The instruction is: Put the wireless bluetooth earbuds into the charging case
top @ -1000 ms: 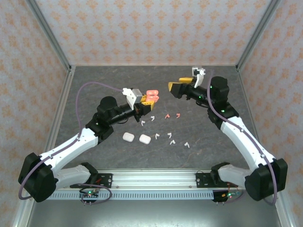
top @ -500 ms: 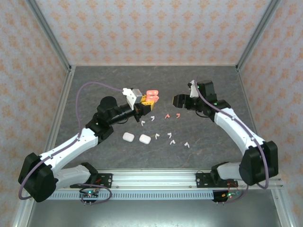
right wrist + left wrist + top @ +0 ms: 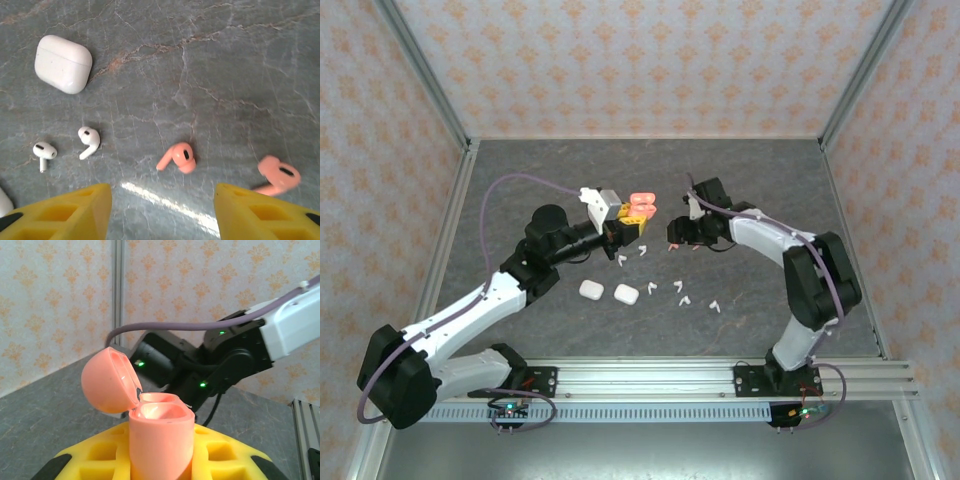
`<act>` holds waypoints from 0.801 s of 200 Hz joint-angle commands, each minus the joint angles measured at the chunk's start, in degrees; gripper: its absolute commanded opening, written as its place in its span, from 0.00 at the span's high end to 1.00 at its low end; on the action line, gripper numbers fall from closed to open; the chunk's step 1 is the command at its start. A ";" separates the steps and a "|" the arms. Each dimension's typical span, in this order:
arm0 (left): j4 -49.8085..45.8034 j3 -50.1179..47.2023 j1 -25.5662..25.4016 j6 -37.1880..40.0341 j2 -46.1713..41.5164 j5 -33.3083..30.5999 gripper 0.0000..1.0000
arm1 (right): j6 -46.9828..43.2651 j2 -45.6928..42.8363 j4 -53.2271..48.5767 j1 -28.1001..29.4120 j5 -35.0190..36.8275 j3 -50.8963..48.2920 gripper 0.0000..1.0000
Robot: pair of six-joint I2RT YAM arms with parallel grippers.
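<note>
My left gripper (image 3: 632, 214) is shut on the coral-pink charging case (image 3: 642, 203), held upright above the table. Between the yellow fingers (image 3: 90, 460) the case (image 3: 161, 440) stands with its lid (image 3: 107, 385) flipped open and both wells empty. My right gripper (image 3: 677, 236) hangs low and open over the two coral-pink earbuds. One pink earbud (image 3: 177, 157) lies just ahead of the gap of the right gripper (image 3: 162, 200); the other (image 3: 275, 175) is beside the right finger, blurred. Two white earbuds (image 3: 90, 140) (image 3: 44, 151) lie to the left. More white earbuds (image 3: 684, 300) are scattered on the table.
Two closed white cases (image 3: 591, 289) (image 3: 626, 294) lie on the grey stone-patterned table (image 3: 520, 180), in front of the left gripper; one white case (image 3: 63, 63) lies beyond the white earbuds. The right arm (image 3: 225, 355) is close behind the held case. Patterned walls enclose the table.
My right arm has swung from the raised back-right position down and left, to just above the pink earbuds. The left arm and its case have stayed put.
</note>
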 commanded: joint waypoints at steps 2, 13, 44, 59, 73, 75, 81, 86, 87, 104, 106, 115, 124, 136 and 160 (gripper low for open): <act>-0.48 1.56 -0.50 0.75 -1.62 0.07 1.00 | -1.18 3.52 1.46 0.40 1.90 3.06 0.46; -0.71 1.45 -0.50 0.83 -1.82 -0.11 1.00 | -1.11 5.10 1.40 0.43 2.05 3.81 0.46; -1.36 1.45 -0.50 1.13 -2.08 -0.24 1.00 | -1.57 8.10 0.59 0.94 1.93 5.36 0.50; -1.45 1.42 -0.49 1.18 -2.07 -0.37 1.00 | -1.60 8.94 0.48 1.11 1.56 5.49 0.52; -1.58 1.47 -0.50 1.19 -1.99 -0.35 1.00 | -1.60 9.71 0.40 1.28 1.21 5.40 0.54; -1.57 1.47 -0.50 1.15 -1.98 -0.37 1.00 | -1.64 9.77 0.37 1.30 1.16 5.34 0.54; -1.52 1.47 -0.50 1.25 -1.93 -0.38 1.00 | -1.70 10.12 0.32 1.42 0.93 5.36 0.55; -1.53 1.55 -0.45 1.28 -1.85 -0.38 1.00 | -1.78 10.38 0.32 1.40 0.80 5.39 0.56; -1.53 1.55 -0.47 1.28 -1.83 -0.38 1.00 | -1.78 10.43 0.32 1.40 0.71 5.40 0.56; -1.71 1.69 -0.50 1.20 -1.63 -0.38 1.00 | -1.79 11.10 -0.06 1.40 0.33 5.34 0.60; -1.78 1.66 -0.50 1.24 -1.63 -0.38 1.00 | -1.78 11.15 -0.10 1.44 0.32 5.37 0.60; -1.88 1.70 -0.50 1.35 -1.63 -0.46 1.00 | -1.86 11.37 -0.22 1.44 0.22 5.38 0.61; -2.06 1.80 -0.50 1.37 -1.66 -0.47 1.00 | -1.99 11.44 -0.44 1.44 0.25 5.32 0.62; -2.23 1.70 -0.50 1.41 -1.72 -0.55 1.00 | -1.96 11.46 -0.72 1.46 0.21 5.15 0.63; -2.43 1.73 -0.50 1.59 -1.81 -0.64 1.00 | -2.21 11.50 -1.14 1.53 0.17 4.70 0.66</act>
